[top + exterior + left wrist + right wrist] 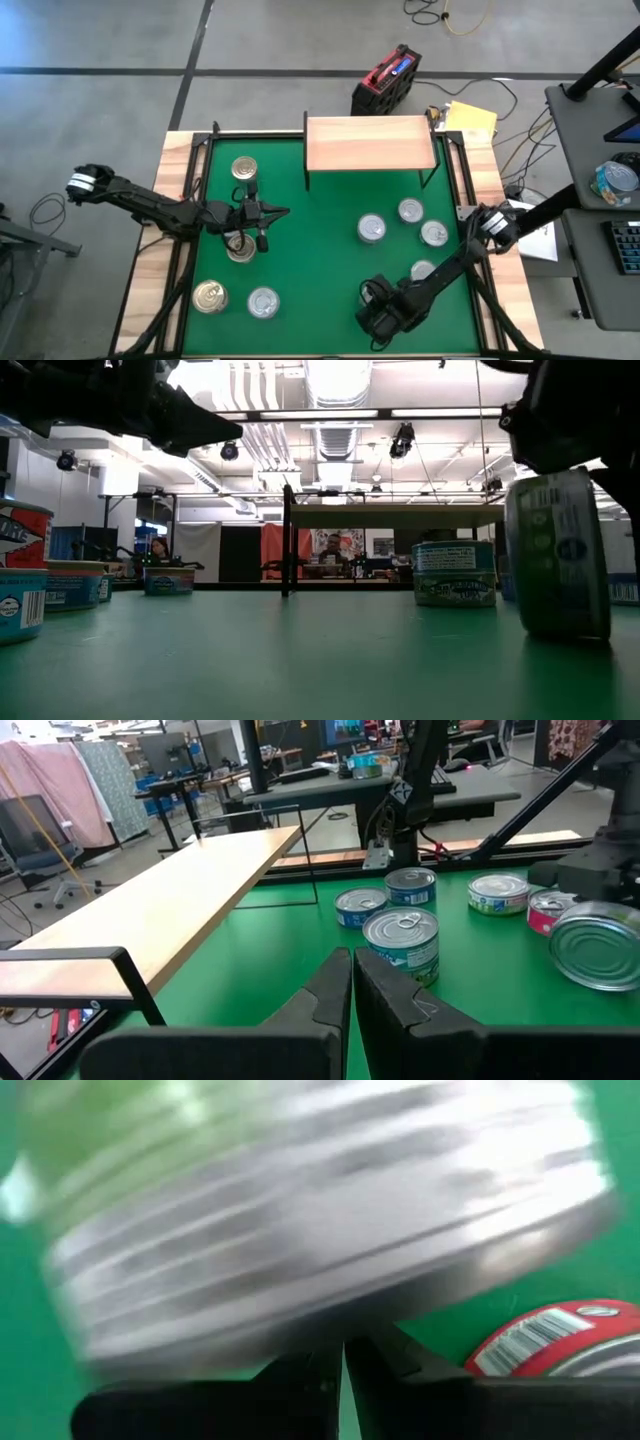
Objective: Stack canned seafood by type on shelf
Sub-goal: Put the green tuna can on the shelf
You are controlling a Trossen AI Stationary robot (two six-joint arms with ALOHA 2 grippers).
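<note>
The cans lie scattered on the green mat point(320, 230), none on the shelf point(370, 143). The shelf, a bare light-wood board on thin black legs, stands at the mat's far edge, about midway across.

On the left half, one gold-topped can point(244, 168) sits near the far left corner, another can point(240, 246) lies under the left arm's wrist, and near the front edge are a gold-topped can point(209, 296) and, just beside it, a silver-topped can point(263, 302). On the right half, a silver can point(372, 229) sits below the shelf, with two more point(410, 210) point(434, 234) close to its right and a fourth point(422, 271) partly hidden by the right arm.

The left gripper point(283, 212) hovers over the mat's left-centre, pointing toward the right half; its jaws are pressed together and hold nothing. In its wrist view the shut fingers point(330, 990) aim at a blue-labelled can point(402, 942), with other cans and the shelf board beyond.

The right gripper point(378, 322) is low over the mat's front right, near the front edge. Its jaws are closed too, with nothing between them; its wrist view shows them right against a large blurred silver can point(320, 1220), with a red-labelled can point(555, 1342) beside it. In the low view a can point(557, 555) stands on edge, tilted, at the right.
</note>
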